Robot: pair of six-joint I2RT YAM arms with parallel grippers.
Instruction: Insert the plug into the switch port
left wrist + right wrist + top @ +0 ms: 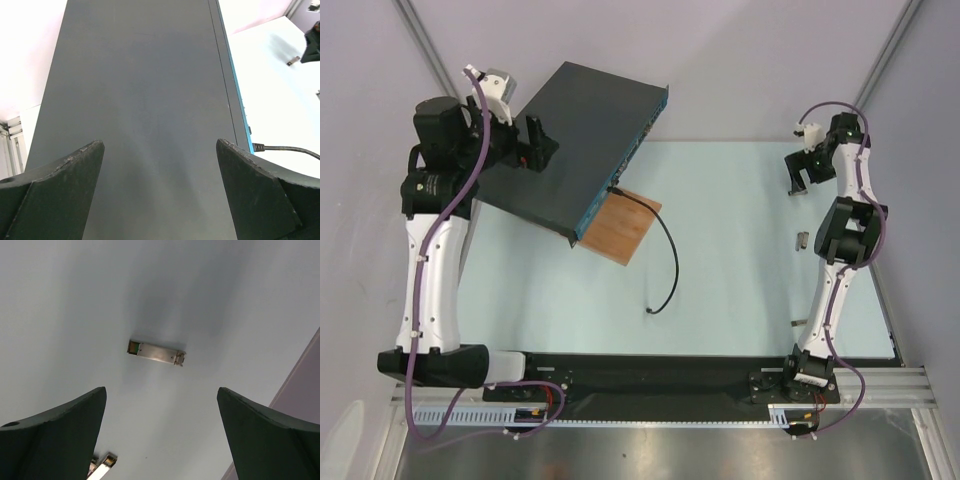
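We are hovering left gripper over the switch, right gripper over the plug well apart from that switch, both spread empty, risking an off-centre pinch skidding the plug.

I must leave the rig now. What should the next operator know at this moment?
The left gripper is open and empty, above the dark top of the switch.
The right gripper is open and empty, above the small metal plug lying on the table.
A black cable sits at the switch front; its other end lies free.
Done: metal plug untouched. Left: grasp it, insert it in a port.
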